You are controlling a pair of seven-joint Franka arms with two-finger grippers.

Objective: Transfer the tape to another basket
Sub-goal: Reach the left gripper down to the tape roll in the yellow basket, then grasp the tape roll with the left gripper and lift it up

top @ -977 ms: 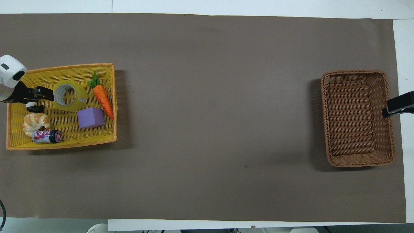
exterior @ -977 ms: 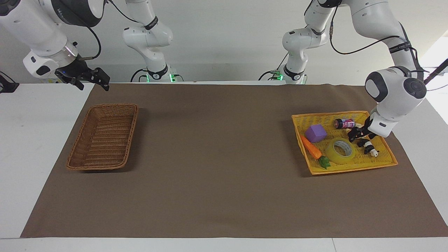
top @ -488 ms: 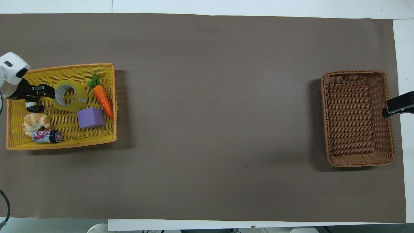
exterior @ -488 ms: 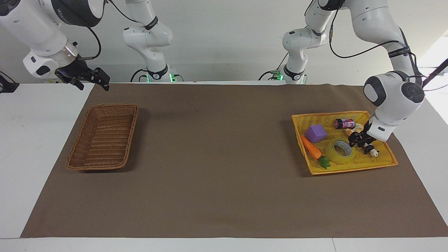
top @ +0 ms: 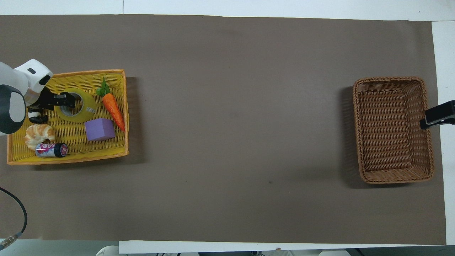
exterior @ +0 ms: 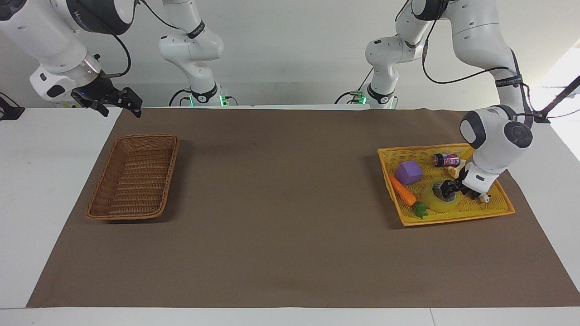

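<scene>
The yellow tape roll (exterior: 430,201) (top: 85,108) lies flat in the yellow mesh tray (exterior: 453,220) (top: 67,160) at the left arm's end of the table. My left gripper (exterior: 446,189) (top: 68,101) is low over the roll, open, with its fingertips at the core hole and the rim beside it. The brown wicker basket (exterior: 145,136) (top: 391,79) stands empty at the right arm's end. My right gripper (exterior: 115,102) (top: 439,115) waits open in the air beside the basket.
The tray also holds a carrot (exterior: 403,190) (top: 113,108), a purple cube (exterior: 408,172) (top: 99,129), a can (exterior: 446,159) (top: 51,150), a croissant (top: 39,133) and a small black-and-white figure (exterior: 484,197) (top: 33,116). A brown mat (exterior: 281,203) covers the table.
My left gripper has moved down and across the tray from its outer edge onto the tape roll. The tape, the basket and the right arm have not moved.
</scene>
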